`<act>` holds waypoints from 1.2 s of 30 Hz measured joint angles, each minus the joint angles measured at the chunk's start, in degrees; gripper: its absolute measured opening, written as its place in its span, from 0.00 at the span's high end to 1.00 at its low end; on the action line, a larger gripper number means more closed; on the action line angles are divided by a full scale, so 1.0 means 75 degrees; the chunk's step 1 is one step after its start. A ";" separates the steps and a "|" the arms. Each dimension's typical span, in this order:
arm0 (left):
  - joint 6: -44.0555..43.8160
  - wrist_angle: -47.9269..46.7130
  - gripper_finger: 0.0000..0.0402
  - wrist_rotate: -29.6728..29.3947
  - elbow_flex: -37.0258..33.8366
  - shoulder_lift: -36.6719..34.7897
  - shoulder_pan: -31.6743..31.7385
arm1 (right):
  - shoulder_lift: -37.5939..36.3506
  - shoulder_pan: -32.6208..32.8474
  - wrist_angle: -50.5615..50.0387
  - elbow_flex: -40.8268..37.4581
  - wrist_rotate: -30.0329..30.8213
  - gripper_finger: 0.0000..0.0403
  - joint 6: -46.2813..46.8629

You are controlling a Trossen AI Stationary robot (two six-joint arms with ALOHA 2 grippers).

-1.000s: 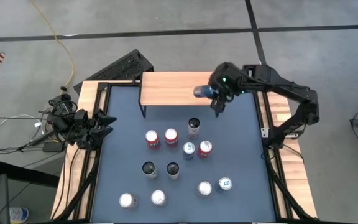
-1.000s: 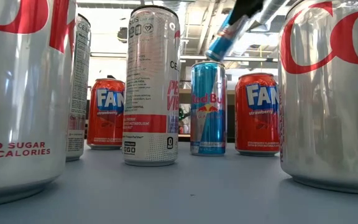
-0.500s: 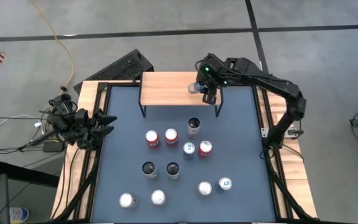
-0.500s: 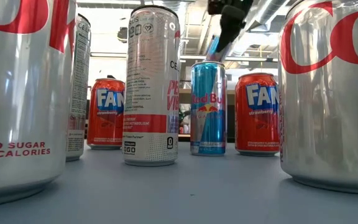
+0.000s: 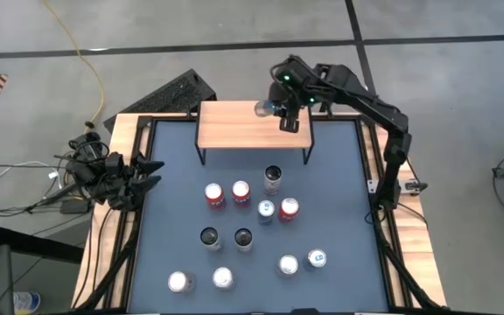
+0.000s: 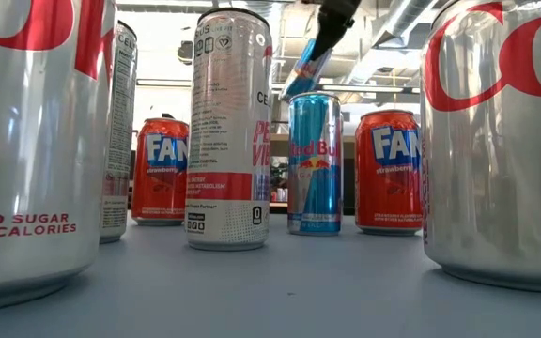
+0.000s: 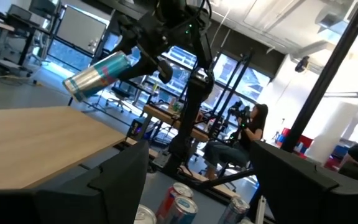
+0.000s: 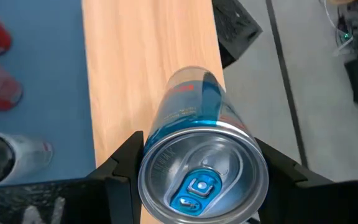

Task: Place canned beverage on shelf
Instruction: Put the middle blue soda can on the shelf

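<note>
My right gripper [image 5: 285, 112] is shut on a blue and silver canned beverage [image 5: 265, 108], held tilted in the air over the shelf [image 5: 234, 127], a low rack with a light wooden top at the table's far edge. The low view shows the can [image 6: 305, 68] slanting down from the gripper. From the left wrist view the can [image 7: 101, 71] hangs well above the shelf top [image 7: 36, 140]. My left gripper [image 5: 151, 172] waits open at the table's left edge. My right gripper pinches the can between its two fingers [image 8: 122, 167] at the upper side wall [image 8: 160, 149], close to the tab end [image 8: 201, 177]. The fingers slant down from above, lying along the can. The can is lifted clear and tilted, its bottom end lowest over the shelf.
Several cans stand on the blue mat in front of the shelf: a tall white one [image 5: 272, 179], red ones [image 5: 214, 195] [image 5: 241, 192], and more toward the near edge [image 5: 222, 278]. A black keyboard-like thing [image 5: 178, 92] lies behind the shelf's left end.
My right gripper has carried the can from beside the shelf's right end toward the table's left and far edge, and now stands over the shelf top. The wrist has rolled and the can's tilt has turned with it. The can stays clear of the shelf.
</note>
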 joint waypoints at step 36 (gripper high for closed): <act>0.0149 -0.0006 0.32 -0.0115 0.0000 -0.0003 0.0000 | 0.0282 -0.0083 -0.2067 -0.0012 -0.0453 0.49 0.0668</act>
